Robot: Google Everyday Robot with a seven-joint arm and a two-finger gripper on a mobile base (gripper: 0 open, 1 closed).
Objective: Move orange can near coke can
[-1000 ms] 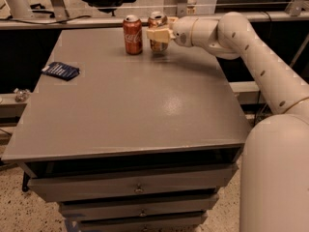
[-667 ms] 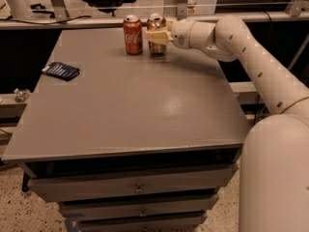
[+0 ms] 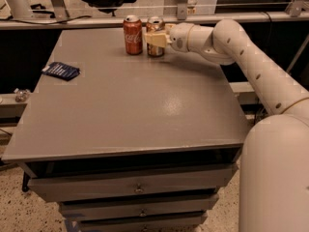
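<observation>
So the gripper (image 3: 152, 37) comes in from 3 o'clock, jaws opening around the orange can's middle. The can's upright at the counter's (image 3: 145, 110) 12 o'clock edge, just beside the coke can (image 3: 133, 35), on its 3 o'clock side.

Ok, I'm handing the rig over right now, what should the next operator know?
Pincer: at the table's far edge, opening around the orange can.
Orange can: upright, just right of the coke can, narrow gap between them; it looks set down on the table.
Done: orange can is near the coke can.
Left: finish opening the pincer and back away without knocking either can.
</observation>
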